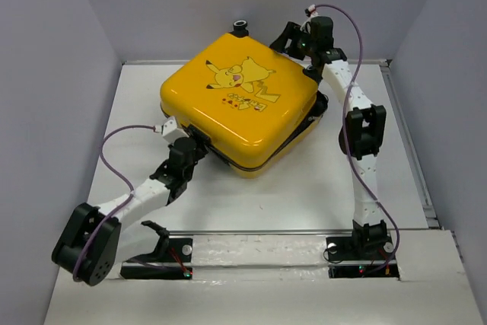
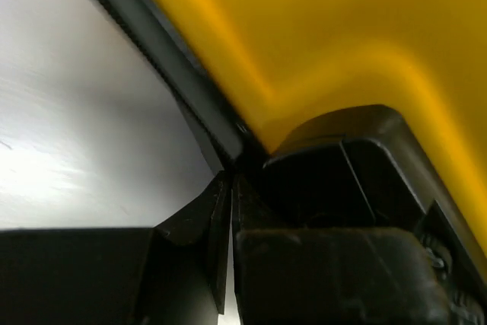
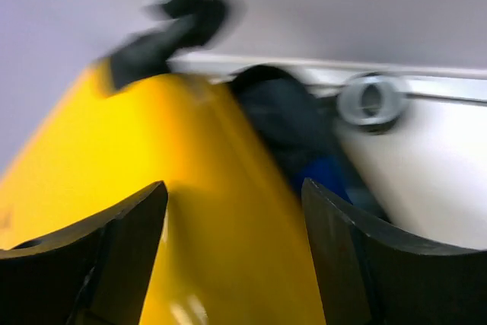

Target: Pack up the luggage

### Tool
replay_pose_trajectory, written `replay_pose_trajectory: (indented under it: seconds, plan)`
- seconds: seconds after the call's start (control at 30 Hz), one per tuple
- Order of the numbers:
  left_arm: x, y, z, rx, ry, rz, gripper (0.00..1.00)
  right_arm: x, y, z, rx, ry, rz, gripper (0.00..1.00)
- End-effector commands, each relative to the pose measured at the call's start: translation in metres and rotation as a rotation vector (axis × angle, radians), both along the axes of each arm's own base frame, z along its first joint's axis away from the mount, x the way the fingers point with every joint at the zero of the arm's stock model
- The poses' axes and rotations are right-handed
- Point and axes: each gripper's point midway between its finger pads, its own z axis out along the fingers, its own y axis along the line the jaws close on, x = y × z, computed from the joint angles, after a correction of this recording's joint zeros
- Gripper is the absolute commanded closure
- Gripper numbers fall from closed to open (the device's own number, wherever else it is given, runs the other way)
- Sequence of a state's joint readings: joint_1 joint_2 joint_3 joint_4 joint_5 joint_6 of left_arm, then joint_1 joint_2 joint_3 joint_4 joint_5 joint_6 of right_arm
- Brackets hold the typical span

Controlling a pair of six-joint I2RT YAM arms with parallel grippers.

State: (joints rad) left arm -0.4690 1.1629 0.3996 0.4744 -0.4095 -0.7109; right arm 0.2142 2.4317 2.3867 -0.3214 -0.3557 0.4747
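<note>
The tabletop (image 1: 304, 195) carries the luggage (image 1: 240, 108) flat near the middle of its far edge, lid nearly shut. Its shell looks rigid, glossy and probably slippery, so I grip at the black seam trim (image 2: 175, 89). My left tool (image 2: 230, 180), fingers together, touches the near-left seam. My right tool (image 3: 234, 188), fingers apart, is over the luggage's far edge.

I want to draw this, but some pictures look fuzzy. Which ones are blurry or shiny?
Right wrist view: smeared all over, the yellow luggage blurred. Left wrist view: soft focus, bright glare on the table. Top view: sharp, just a gentle shine on the luggage.
</note>
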Motion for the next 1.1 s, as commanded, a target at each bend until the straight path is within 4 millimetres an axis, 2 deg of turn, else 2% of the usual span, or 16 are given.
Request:
replay_pose_trajectory:
  seconds: [0.0,0.03,0.1,0.27,0.4,0.47,0.5,0.53,0.57,0.6,0.63,0.73,0.8,0.83,0.97,1.07]
  plan:
    - [-0.064,-0.081,-0.01,-0.114,0.1,-0.358,0.85,-0.154,0.164,0.088,0.209,0.043,0.597,0.2]
    - [-0.067,-0.08,0.003,-0.127,0.059,-0.352,0.85,-0.159,0.161,0.1,0.202,0.018,0.597,0.19]
    - [-0.071,-0.077,0.011,-0.13,0.041,-0.342,0.85,-0.161,0.155,0.099,0.169,0.005,0.576,0.18]
    - [-0.072,-0.064,0.054,-0.131,-0.058,-0.313,0.81,-0.184,0.127,0.155,0.084,-0.128,0.505,0.21]
    - [-0.075,-0.064,0.077,-0.123,-0.094,-0.346,0.77,-0.216,0.099,0.196,0.008,-0.245,0.469,0.47]
    - [-0.076,-0.065,0.081,-0.107,-0.103,-0.361,0.76,-0.236,0.082,0.198,-0.028,-0.267,0.448,0.61]
    - [-0.075,-0.066,0.085,-0.106,-0.113,-0.366,0.73,-0.26,0.064,0.194,-0.048,-0.294,0.413,0.75]
    - [-0.073,-0.067,0.083,-0.084,-0.11,-0.373,0.72,-0.273,0.054,0.188,-0.051,-0.304,0.389,0.81]
    - [-0.07,-0.069,0.086,-0.075,-0.117,-0.376,0.7,-0.287,0.044,0.126,-0.083,-0.194,0.376,0.88]
    - [-0.067,-0.07,0.089,-0.063,-0.126,-0.377,0.69,-0.321,0.027,0.149,-0.048,-0.283,0.359,0.89]
    - [-0.062,-0.071,0.082,-0.039,-0.104,-0.372,0.68,-0.332,0.021,0.146,-0.025,-0.315,0.34,0.91]
    - [-0.046,-0.077,0.093,-0.014,-0.111,-0.368,0.67,-0.374,-0.001,0.087,0.006,-0.266,0.308,0.93]
    - [-0.037,-0.083,0.111,-0.026,-0.146,-0.367,0.67,-0.389,-0.007,0.056,-0.003,-0.235,0.3,0.93]
    - [-0.034,-0.085,0.116,-0.028,-0.157,-0.368,0.67,-0.396,-0.012,0.021,-0.027,-0.183,0.293,0.93]
    - [-0.021,-0.085,0.138,-0.033,-0.197,-0.329,0.67,-0.41,-0.026,-0.014,-0.022,-0.178,0.248,0.91]
    - [-0.019,-0.082,0.146,-0.044,-0.22,-0.304,0.66,-0.409,-0.023,-0.03,0.039,-0.175,0.228,0.76]
